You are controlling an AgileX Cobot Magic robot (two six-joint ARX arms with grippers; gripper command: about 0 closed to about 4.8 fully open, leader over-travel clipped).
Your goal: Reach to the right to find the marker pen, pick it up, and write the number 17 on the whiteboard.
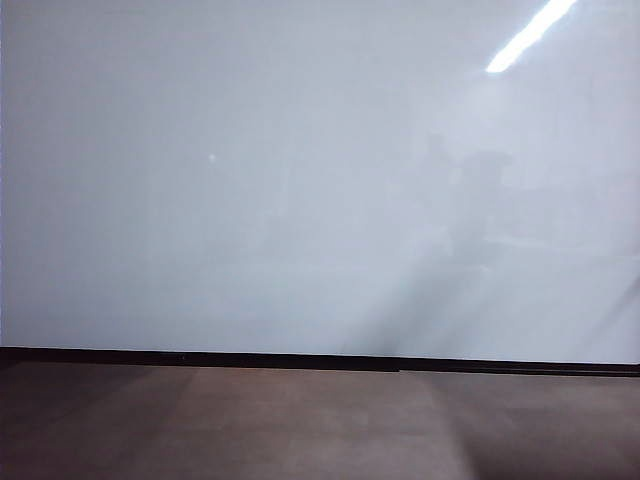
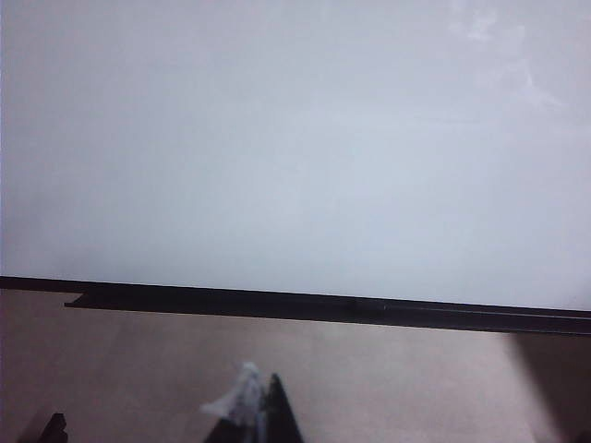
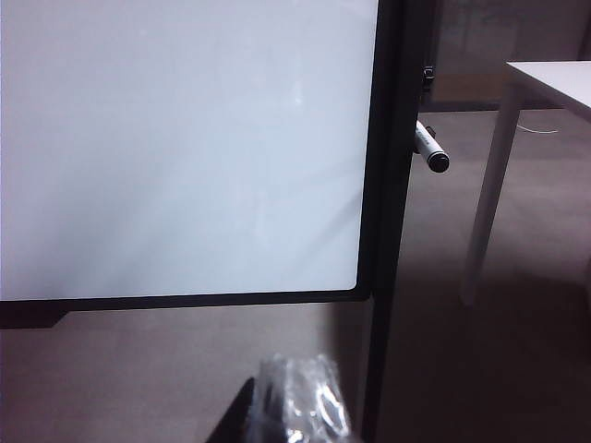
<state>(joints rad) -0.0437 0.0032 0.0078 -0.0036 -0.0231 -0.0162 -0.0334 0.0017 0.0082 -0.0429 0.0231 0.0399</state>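
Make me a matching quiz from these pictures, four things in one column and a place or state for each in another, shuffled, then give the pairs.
Things:
1. whiteboard
2. marker pen
3. white table
4. right gripper

Places or states:
A. sticks out beside the board's dark right frame
B. stands on the floor beyond the board's right edge
C. blank, nothing written
D. low, in front of the board's lower right corner, wrapped in clear film

Pairs: 1-C, 2-A, 3-B, 4-D
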